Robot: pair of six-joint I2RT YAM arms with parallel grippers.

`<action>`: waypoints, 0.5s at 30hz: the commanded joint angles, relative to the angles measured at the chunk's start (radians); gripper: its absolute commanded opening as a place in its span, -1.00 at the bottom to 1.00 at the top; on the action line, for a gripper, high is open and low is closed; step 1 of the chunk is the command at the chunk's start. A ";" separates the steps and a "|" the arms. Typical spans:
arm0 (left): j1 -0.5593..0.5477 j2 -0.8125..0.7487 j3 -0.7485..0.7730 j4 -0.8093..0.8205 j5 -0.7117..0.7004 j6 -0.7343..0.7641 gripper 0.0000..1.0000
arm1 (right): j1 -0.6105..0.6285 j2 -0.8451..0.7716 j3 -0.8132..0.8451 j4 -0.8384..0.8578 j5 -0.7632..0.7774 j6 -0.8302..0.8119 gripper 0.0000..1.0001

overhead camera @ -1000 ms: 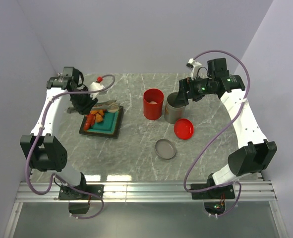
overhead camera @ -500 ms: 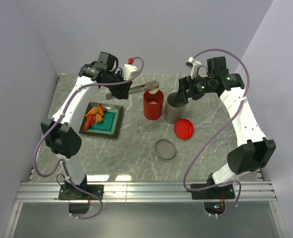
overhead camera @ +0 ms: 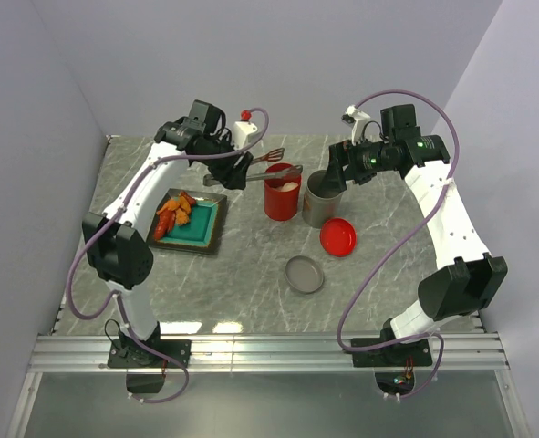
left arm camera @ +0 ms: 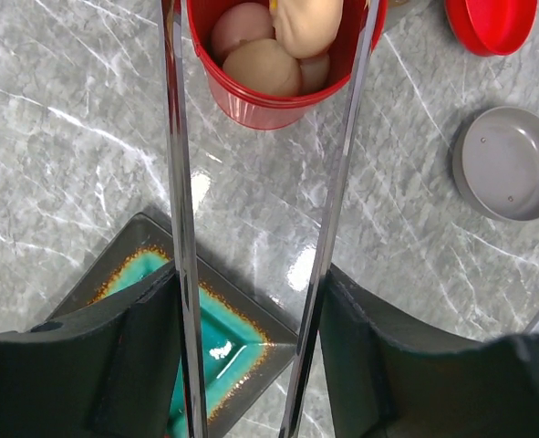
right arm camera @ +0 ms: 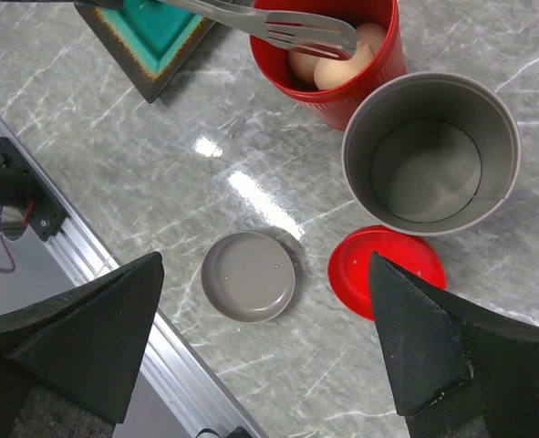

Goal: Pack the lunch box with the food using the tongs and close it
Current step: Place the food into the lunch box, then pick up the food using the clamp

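Note:
The red lunch box (overhead camera: 282, 192) stands upright mid-table, with pale and pinkish food balls (left arm camera: 262, 66) inside it. My left gripper (overhead camera: 235, 173) holds the grey metal tongs (left arm camera: 180, 182). Their two arms are spread apart and press against my left gripper's fingers (left arm camera: 146, 356). The tong tips (right arm camera: 296, 32) hover empty over the box's rim. More orange and red food (overhead camera: 173, 214) lies on the dark tray (overhead camera: 205, 228) with the teal inside. The red lid (overhead camera: 337, 237) lies flat to the right of the box. My right gripper (overhead camera: 336, 173) hangs open above the grey cup, holding nothing.
A grey cup (overhead camera: 320, 199) stands right beside the lunch box, touching or nearly so. Its grey lid (overhead camera: 305, 274) lies nearer the front. A white piece with a red top is part of my left arm, at its wrist. The metal rail runs along the near edge.
My left arm swung from the tray to above the lunch box carrying a beige ball in the tongs. The tongs have spread and the ball now lies in the box. The right arm stayed still.

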 commanded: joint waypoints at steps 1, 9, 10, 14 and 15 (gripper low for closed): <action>0.026 -0.103 -0.001 -0.001 0.028 -0.032 0.20 | -0.007 -0.018 0.036 -0.009 -0.005 -0.013 0.99; 0.294 -0.376 -0.208 -0.121 0.035 0.031 0.20 | -0.006 -0.017 0.013 -0.008 -0.025 -0.024 0.99; 0.324 -0.399 -0.228 -0.128 0.029 0.042 0.20 | -0.007 -0.017 0.008 -0.005 -0.027 -0.024 0.99; 0.463 -0.505 -0.334 -0.165 0.025 0.062 0.20 | -0.006 -0.010 0.005 0.006 -0.045 -0.018 0.99; 0.508 -0.549 -0.384 -0.171 0.027 0.066 0.20 | -0.006 -0.010 0.000 0.006 -0.048 -0.019 0.99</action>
